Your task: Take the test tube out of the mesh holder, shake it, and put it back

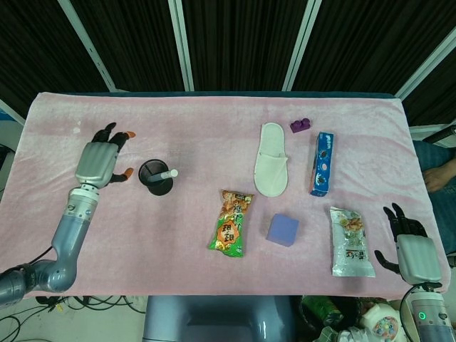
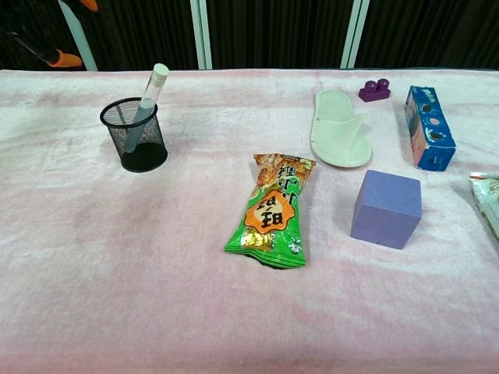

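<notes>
- A table under a pink cloth (image 1: 214, 142), dark curtains behind
- The test tube (image 2: 146, 105) leans rightward inside the mesh holder (image 2: 135, 145), far left
- Left hand (image 1: 100, 161) left of the holder, fingers spread, empty
- Right hand (image 1: 412, 249) at the near right edge, fingers apart, holding nothing
</notes>
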Motion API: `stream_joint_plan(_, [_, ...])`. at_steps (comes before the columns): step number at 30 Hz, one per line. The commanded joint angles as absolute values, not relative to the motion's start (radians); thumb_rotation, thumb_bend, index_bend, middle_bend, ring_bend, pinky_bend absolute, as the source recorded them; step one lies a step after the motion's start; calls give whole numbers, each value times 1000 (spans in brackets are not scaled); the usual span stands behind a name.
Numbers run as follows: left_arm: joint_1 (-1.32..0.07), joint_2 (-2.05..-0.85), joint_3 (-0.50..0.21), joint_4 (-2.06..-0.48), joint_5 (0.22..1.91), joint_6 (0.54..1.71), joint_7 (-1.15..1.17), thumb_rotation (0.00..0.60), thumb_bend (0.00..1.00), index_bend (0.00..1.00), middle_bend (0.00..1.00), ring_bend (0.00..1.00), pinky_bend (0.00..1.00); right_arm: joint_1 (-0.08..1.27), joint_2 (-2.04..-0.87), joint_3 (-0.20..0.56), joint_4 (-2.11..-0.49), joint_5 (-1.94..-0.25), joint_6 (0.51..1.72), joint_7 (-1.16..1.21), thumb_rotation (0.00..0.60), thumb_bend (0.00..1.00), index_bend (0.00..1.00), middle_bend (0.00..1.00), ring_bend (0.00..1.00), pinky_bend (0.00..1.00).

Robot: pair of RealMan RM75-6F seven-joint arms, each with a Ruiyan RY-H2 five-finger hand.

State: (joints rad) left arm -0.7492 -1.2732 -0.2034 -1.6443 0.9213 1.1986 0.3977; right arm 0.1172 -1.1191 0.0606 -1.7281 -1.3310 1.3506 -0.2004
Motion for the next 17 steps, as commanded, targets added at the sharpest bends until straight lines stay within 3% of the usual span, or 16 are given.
stream_joint_plan(1, [-604,-1156,-152,-1863,932,1381,475,600,221,142,128,0,96,117,-1122,61,-1727,-1333,1354,-206,600,177,27,26,189,158])
stream_joint_plan(5, [-478,-1051,-41,-1963,1044,1452,431,600,219,142,127,0,96,118,-1127,64,-1721,-1344,1365,-213,600,177,24,26,189,158])
stream_joint_plan(11, [-350,-1012,86,-1921,1208,1490,324,600,206,142,125,0,90,119,-1150,69,-1688,-1425,1424,-204,600,176,22,20,180,158])
stream_joint_plan(17, [-279,-1071,114,-1751,1289,1495,206,600,206,142,116,0,62,108,-1162,61,-1658,-1470,1463,-189,600,176,23,19,179,157])
